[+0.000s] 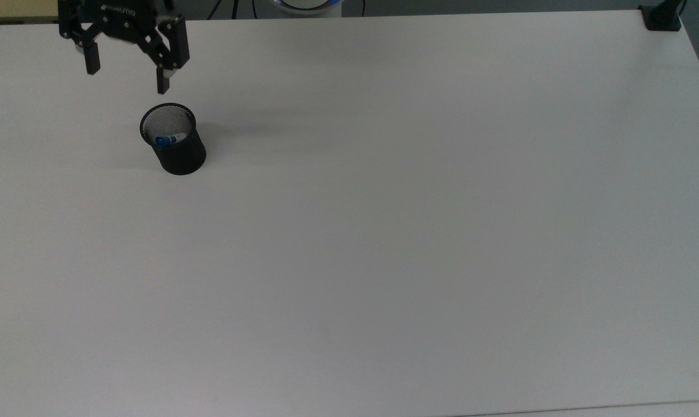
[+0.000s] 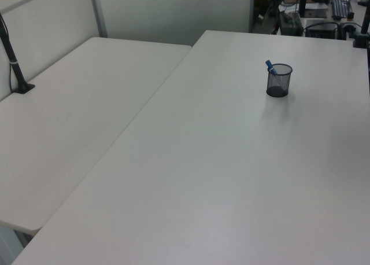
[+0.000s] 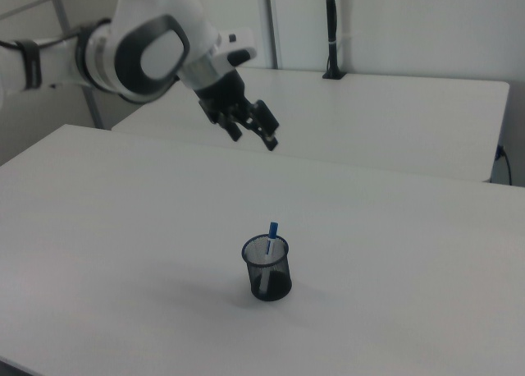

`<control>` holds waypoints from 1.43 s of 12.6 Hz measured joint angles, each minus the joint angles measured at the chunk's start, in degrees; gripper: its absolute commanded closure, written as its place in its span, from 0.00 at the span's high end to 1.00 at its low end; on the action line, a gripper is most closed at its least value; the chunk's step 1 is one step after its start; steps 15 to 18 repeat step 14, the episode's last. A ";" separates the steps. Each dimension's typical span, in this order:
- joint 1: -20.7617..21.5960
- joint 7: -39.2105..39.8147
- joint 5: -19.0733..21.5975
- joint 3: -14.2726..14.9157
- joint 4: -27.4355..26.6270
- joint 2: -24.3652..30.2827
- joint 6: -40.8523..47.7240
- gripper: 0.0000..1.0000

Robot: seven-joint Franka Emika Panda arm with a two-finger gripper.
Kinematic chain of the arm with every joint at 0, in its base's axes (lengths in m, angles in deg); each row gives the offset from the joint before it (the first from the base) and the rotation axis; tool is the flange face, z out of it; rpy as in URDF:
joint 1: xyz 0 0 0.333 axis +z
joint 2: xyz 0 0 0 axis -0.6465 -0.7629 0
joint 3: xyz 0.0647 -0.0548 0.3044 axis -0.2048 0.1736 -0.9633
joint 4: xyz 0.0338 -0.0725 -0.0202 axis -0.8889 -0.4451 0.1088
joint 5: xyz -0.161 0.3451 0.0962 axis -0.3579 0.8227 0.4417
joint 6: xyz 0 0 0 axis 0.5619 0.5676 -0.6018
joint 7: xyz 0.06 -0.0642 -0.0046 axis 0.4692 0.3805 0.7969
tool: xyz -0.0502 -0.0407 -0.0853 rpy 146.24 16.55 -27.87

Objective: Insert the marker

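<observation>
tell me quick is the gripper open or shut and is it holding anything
Gripper: open, jaws spread wide, holding nothing. It hangs above the table, apart from the black mesh cup, where the marker now stands.

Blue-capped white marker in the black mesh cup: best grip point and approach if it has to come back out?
Grip the blue-capped white marker by its blue top end, coming from straight above. It leans against the rim of the black mesh cup; that end rises clear, the barrel sits behind mesh. The hand hangs open, up and away from the cup.
</observation>
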 measured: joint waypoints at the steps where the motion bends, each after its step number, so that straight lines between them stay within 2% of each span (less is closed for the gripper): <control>1: 0.90 -0.03 0.69 -0.09 2.71 0.04 6.18 1.00; 3: 3.75 -0.91 1.42 -0.24 8.31 0.08 19.87 1.00; 6: 6.20 -1.07 4.32 -0.25 11.37 0.08 29.70 1.00; 10: 7.55 -0.25 5.44 -0.26 11.37 -0.90 29.66 1.00; 18: 7.56 2.17 5.42 -0.07 11.46 -2.26 27.10 1.00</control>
